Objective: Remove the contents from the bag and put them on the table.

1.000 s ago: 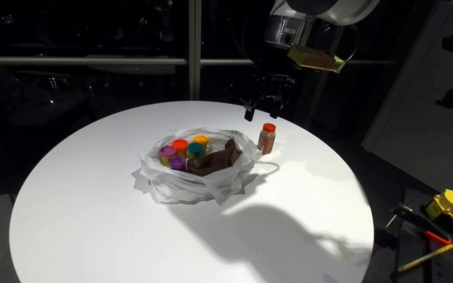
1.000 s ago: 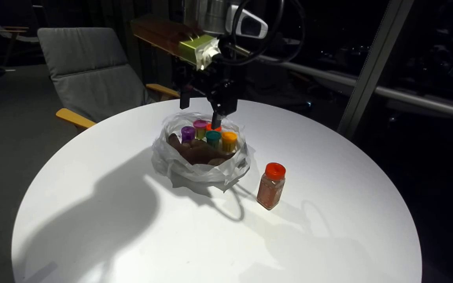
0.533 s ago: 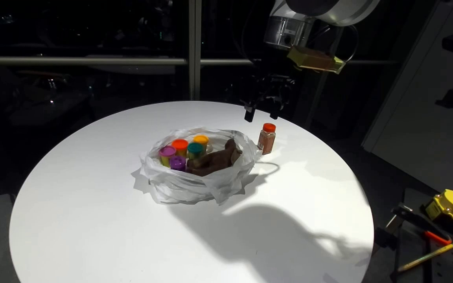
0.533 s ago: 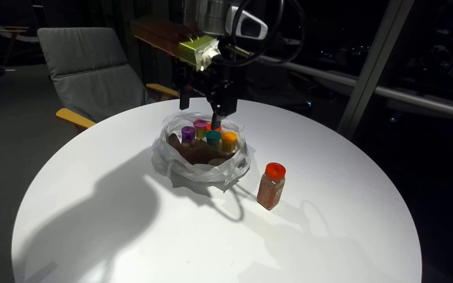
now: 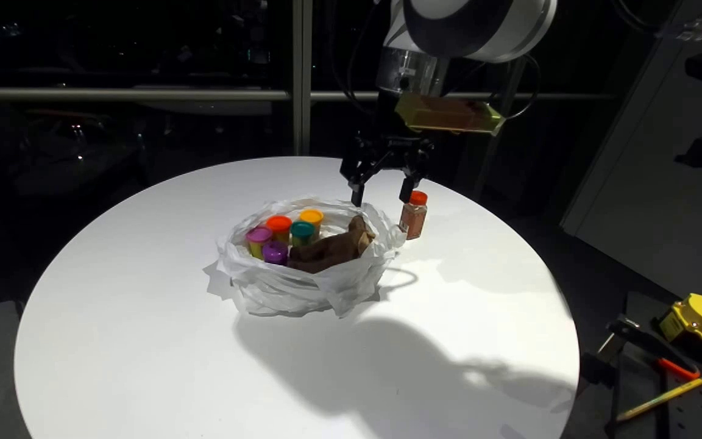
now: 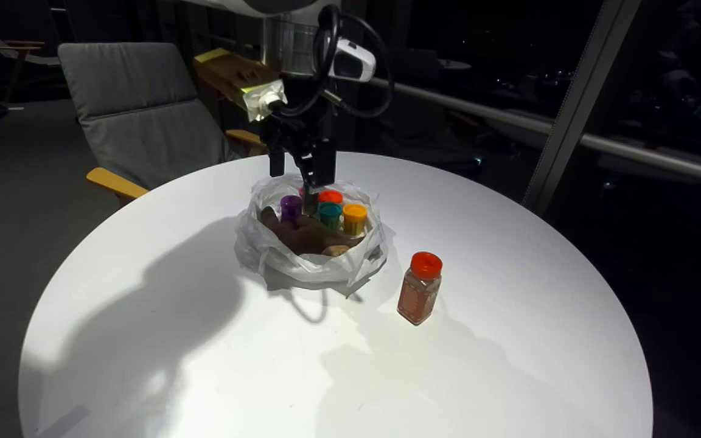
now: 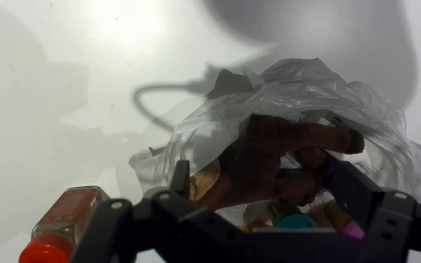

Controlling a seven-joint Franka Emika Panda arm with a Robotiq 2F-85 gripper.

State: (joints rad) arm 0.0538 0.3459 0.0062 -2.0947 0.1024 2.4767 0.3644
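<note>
On the worktop [image 5: 113, 341], plastic bag [image 5: 302, 292] contains brown toy animal [image 5: 329, 251] & 5 small cups [image 5: 302, 231]; red-capped bottle [image 6: 418, 292] stands nearby. The hand [image 5: 382, 194] is above bag, w/ jaws apart.

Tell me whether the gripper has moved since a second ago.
Yes. In an exterior view, the gripper now appears nearer the upright window post and farther below the horizontal rail: shifted left and down in that picture.
</note>
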